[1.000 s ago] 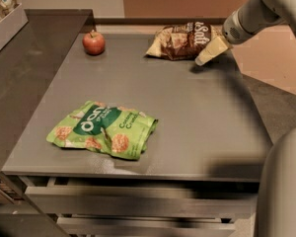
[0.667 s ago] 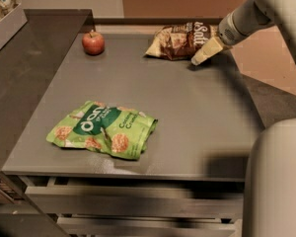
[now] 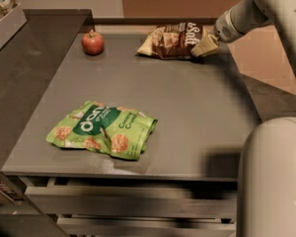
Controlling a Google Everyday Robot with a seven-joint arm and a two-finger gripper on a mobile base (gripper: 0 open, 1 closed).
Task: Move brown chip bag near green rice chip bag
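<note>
Grey table (image 3: 197, 112). Front left, the green rice chip bag (image 3: 102, 130) lies flat, white lettering illegible. At the far edge, well apart, the brown chip bag (image 3: 170, 41) reads "Salt". The gripper (image 3: 205, 46) is at its right end; whether it grips, can't tell. Red apple (image 3: 92, 43) sits back left.

"Salt" stands on the brown chip bag (image 3: 170, 42) (tool (image 3: 205, 46) beside it).
</note>
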